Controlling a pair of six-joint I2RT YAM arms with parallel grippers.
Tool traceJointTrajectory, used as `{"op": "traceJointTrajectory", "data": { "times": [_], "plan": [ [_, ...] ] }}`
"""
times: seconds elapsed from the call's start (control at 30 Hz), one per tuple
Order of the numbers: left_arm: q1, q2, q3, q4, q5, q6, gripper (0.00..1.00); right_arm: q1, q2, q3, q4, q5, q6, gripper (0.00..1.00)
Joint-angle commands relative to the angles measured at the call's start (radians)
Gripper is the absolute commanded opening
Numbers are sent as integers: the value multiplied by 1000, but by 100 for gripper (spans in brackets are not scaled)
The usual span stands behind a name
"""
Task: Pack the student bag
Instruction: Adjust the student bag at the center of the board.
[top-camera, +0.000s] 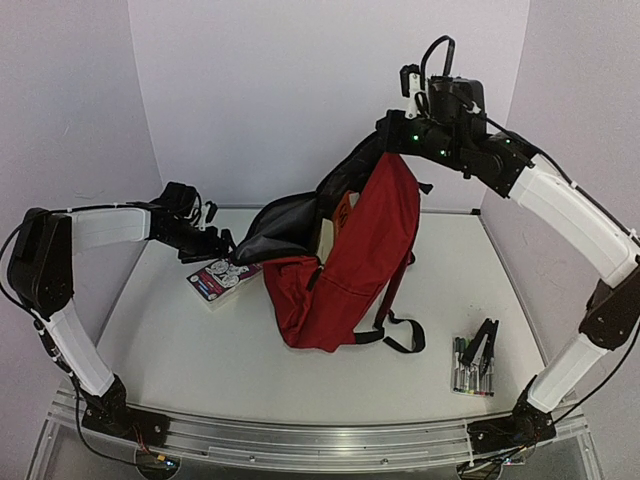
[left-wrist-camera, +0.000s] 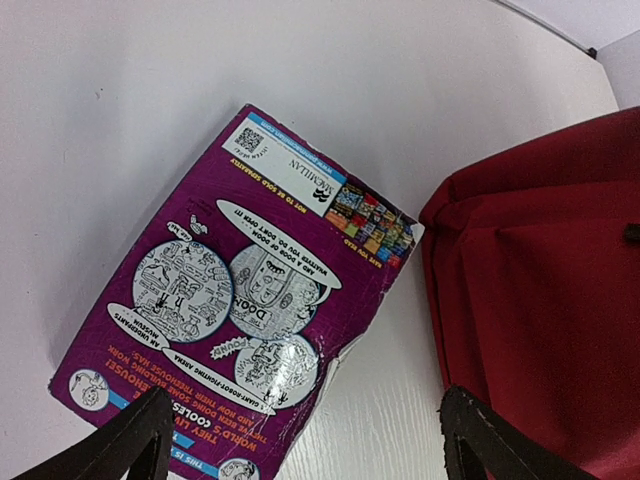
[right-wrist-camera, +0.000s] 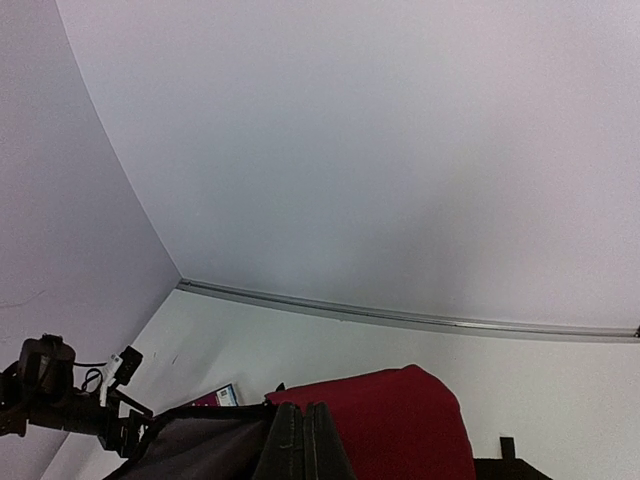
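The student bag (top-camera: 350, 260), dark red with a black lining, stands upright in the middle of the table with its main mouth gaping toward the left. My right gripper (top-camera: 393, 140) is shut on the bag's top edge and holds it up; in the right wrist view its fingers (right-wrist-camera: 305, 435) are pressed together above the red fabric (right-wrist-camera: 400, 420). A purple book (top-camera: 222, 277) lies flat on the table just left of the bag. My left gripper (top-camera: 215, 245) hovers over it, open, with the book (left-wrist-camera: 240, 300) between and below its spread fingers (left-wrist-camera: 305, 425), not touching it.
A book's pale edge (top-camera: 335, 225) shows inside the bag's mouth. A pack of markers with a black clip (top-camera: 475, 362) lies at the front right. Black straps (top-camera: 400, 335) trail on the table right of the bag. Walls enclose the back and sides.
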Motion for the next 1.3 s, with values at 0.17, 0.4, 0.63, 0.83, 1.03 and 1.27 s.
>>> {"op": "traceJointTrajectory", "data": {
  "times": [0.17,0.4,0.63,0.83,1.03,1.27],
  "plan": [
    [-19,-31,-11,26,-27,43,93,-1,68,241,48,-117,-68,0],
    [-25,-46,-45,91,26,4,93,0,97,351,31,-188,-121,0],
    [-31,-44,-72,116,30,-14,93,2,64,279,28,-275,-169,0],
    [-31,-40,-67,93,3,-1,93,52,13,150,4,-319,-218,0],
    [-32,-25,-85,92,-19,-20,94,125,-13,-92,15,-370,-149,0],
    [-29,-1,-83,80,-39,-29,95,174,11,-197,27,-332,-96,0]
  ]
}}
